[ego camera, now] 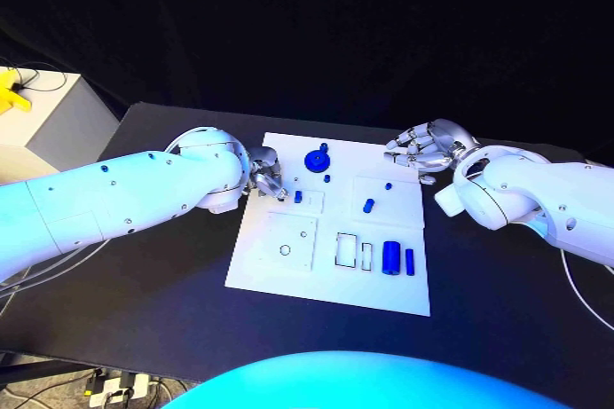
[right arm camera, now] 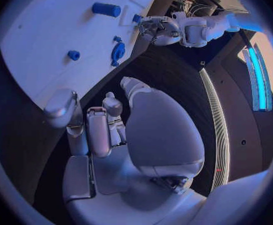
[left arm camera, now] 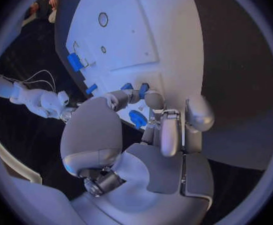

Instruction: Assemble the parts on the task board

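Silver fingers of the left hand (ego camera: 265,180) are just beside a small blue peg (ego camera: 298,196) at the board's (ego camera: 275,276) left square recess; it should be kept upright while seated. Loose parts (ego camera: 393,258) lie lower right. The right hand (ego camera: 426,148) is curled on nothing.

no readable text, labels, numbers or signs anywhere

White task board (ego camera: 263,271) lies flat between both hands. Blue parts (ego camera: 393,257) rest on it; one small part (ego camera: 298,197) sits at the left hand's fingertips.
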